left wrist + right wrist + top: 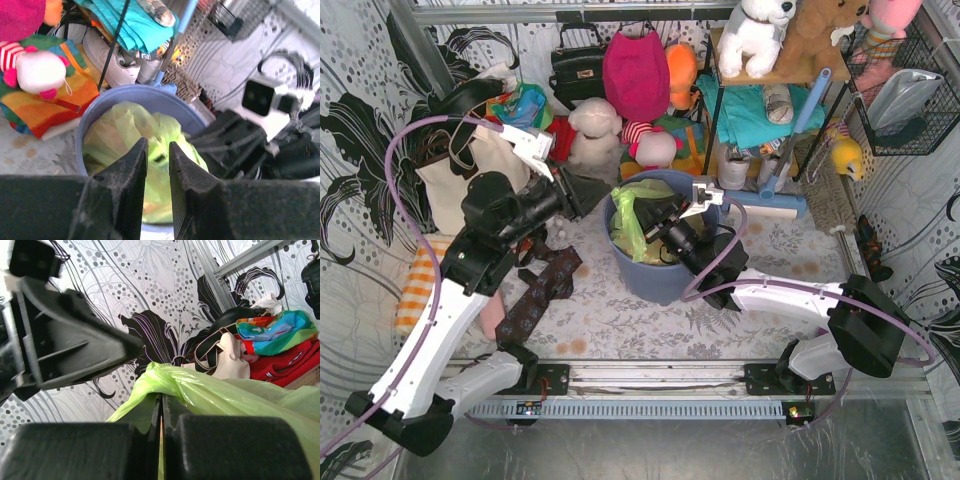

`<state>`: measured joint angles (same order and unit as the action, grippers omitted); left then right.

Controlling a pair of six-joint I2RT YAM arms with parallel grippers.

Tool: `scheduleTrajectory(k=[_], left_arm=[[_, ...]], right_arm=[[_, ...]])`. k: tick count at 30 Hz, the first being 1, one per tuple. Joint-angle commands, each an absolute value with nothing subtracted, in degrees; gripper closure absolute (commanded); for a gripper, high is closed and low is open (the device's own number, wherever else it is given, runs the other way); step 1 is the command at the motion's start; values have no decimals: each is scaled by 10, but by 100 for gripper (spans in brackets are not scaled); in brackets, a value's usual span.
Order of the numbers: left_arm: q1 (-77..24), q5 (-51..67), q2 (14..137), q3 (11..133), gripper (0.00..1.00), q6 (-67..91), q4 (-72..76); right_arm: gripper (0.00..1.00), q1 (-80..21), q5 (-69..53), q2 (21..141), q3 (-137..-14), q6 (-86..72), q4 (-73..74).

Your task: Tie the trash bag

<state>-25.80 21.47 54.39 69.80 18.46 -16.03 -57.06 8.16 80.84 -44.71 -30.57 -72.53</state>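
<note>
The trash bag (632, 212) is light-green crinkly plastic and sits in a round blue-grey bin (660, 280) at the table's middle. My right gripper (652, 218) reaches over the bin from the right. In the right wrist view that gripper (161, 400) is shut on a gathered fold of the trash bag (215, 390), which bunches over its fingertips. My left gripper (598, 195) hovers at the bin's left rim. Seen from the left wrist, the left gripper (158, 145) stands open with a narrow gap and nothing between its fingers, and the trash bag (122, 130) lies beyond them.
Plush toys (595, 125), a pink bag (636, 72) and a shelf rack (770, 110) crowd the back, close behind the bin. A white tote (460, 180) stands at the left. A dark patterned cloth (542, 292) and an orange striped cloth (420, 285) lie left of the bin.
</note>
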Motion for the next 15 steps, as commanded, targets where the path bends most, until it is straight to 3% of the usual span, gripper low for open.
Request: scheduleTrajectory(k=[1,5,15], left_arm=[[-243,149,586,703,68,361,-112],[-241,197,600,684,64,434,-69],[-239,211,590,702,62,422,-111]], right_arm=[[100,-568,69,803,-445,-310,-763],[100,-568,70,800,-446,-309,-757],[100,-567,75,797,-447,-308,-747]])
